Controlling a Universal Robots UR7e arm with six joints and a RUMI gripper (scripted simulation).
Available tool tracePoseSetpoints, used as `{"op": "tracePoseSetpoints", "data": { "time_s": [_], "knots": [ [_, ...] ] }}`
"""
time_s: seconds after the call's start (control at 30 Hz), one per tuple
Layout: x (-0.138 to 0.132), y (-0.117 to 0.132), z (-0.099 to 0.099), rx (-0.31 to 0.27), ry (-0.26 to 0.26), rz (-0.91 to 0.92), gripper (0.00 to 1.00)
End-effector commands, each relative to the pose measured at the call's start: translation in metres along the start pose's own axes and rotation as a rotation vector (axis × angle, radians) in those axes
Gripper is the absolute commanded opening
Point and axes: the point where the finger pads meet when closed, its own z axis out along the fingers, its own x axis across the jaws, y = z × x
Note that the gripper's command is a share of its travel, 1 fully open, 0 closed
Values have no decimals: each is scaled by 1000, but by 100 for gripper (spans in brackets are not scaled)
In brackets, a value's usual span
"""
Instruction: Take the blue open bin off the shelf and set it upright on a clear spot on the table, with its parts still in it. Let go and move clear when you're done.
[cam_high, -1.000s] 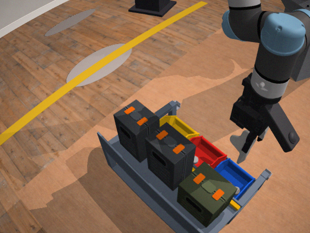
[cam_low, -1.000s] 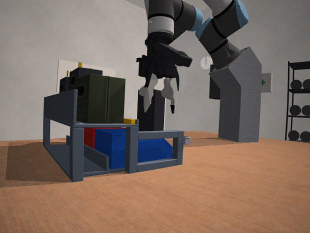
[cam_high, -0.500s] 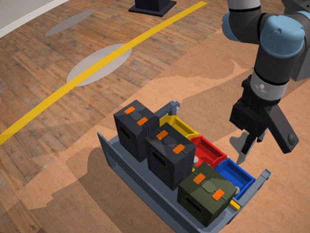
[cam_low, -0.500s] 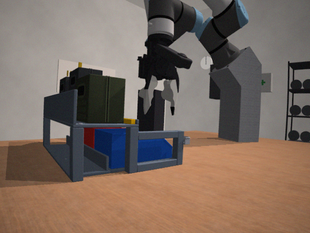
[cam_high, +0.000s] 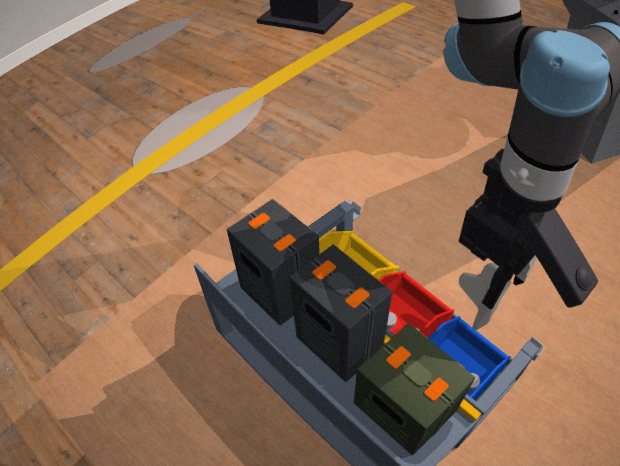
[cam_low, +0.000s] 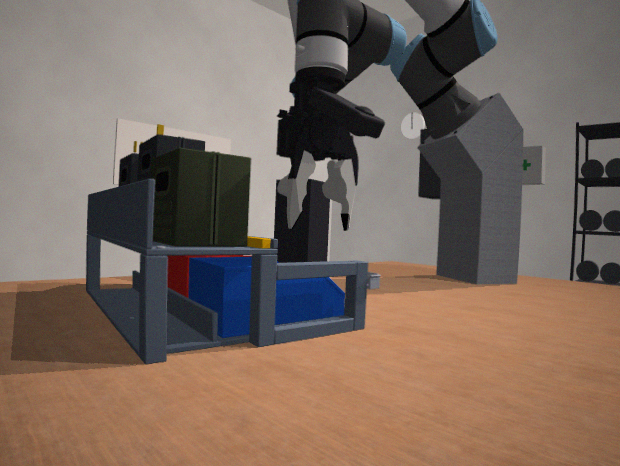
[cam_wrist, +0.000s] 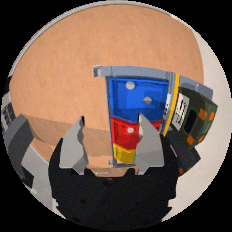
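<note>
The blue open bin (cam_high: 466, 345) (cam_low: 305, 303) (cam_wrist: 125, 102) stands upright in the lower level of the grey shelf (cam_high: 508, 376) (cam_low: 263, 300) (cam_wrist: 140, 71), at the end beside the side rail. Two round grey parts show in it in the wrist view; one part (cam_high: 474, 380) also shows in the top view. My gripper (cam_high: 501, 303) (cam_low: 318, 226) (cam_wrist: 110, 115) is open and empty, pointing down. It hangs above the level of the bin, toward the open front side of the shelf. The bin's back portion is hidden under the upper deck.
A red bin (cam_high: 421, 300) (cam_wrist: 120, 131) stands right beside the blue one, with a yellow bin (cam_high: 368, 255) (cam_wrist: 124, 154) beyond it. A green case (cam_high: 416, 373) (cam_low: 190, 200) and two black cases (cam_high: 343, 310) (cam_high: 273, 260) stand on the upper deck. The shelf stands on the wooden table (cam_high: 566, 390) (cam_low: 400, 390) (cam_wrist: 60, 60).
</note>
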Motion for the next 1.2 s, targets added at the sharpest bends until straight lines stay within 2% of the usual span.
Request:
{"op": "tracePoseSetpoints", "data": {
  "time_s": [0.0,0.67,1.17],
  "knots": [
    [1,0,0,0,1,0,58],
    [1,0,11,1,1,0,58],
    [2,-1,40,1,1,0,58]
  ]
}}
